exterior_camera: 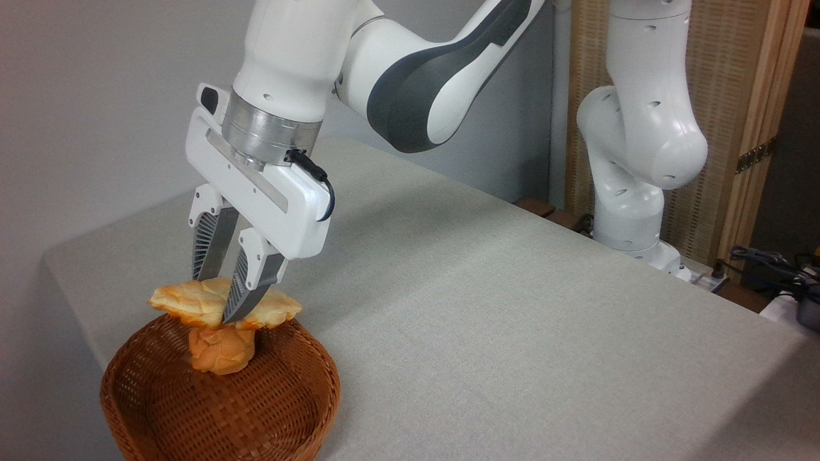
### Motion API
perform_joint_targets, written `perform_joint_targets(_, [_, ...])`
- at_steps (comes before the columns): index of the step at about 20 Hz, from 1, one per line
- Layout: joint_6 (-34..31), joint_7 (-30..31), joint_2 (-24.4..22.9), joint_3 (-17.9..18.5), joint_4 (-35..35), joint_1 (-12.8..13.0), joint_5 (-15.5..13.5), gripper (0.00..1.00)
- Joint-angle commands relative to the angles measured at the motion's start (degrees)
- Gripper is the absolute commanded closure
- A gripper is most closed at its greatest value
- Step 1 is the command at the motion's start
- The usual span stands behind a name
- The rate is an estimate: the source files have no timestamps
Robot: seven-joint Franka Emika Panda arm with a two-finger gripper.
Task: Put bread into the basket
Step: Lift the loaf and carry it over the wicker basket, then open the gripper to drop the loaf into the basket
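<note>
The bread (189, 301), a long flat pale golden loaf with browned pointed ends, hangs level just above the far rim of the basket (320, 400). My gripper (221, 310) is shut on the bread across its middle, fingers pointing down. The basket is round, shallow, reddish-brown wicker, and sits at the table's near left corner. Directly under the loaf, inside the basket, lies a small round orange-brown bun (221, 351), touching or nearly touching the bread's underside.
The grey cloth-covered table (512, 307) stretches to the right of the basket. The arm's white base (631, 211) stands at the far right edge, with cables (769, 262) and a wooden screen (737, 96) behind it. The table's left edge runs close beside the basket.
</note>
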State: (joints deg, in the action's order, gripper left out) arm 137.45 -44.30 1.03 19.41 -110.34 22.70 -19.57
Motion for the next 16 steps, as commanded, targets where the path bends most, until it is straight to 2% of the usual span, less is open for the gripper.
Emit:
perform_joint_targets(1, [0.9,1.4,0.6,0.4,0.7,0.3,-1.3,0.0])
perform_joint_targets(16, [0.8,1.3,0.7,-0.2,0.8,0.5,-1.2,0.0])
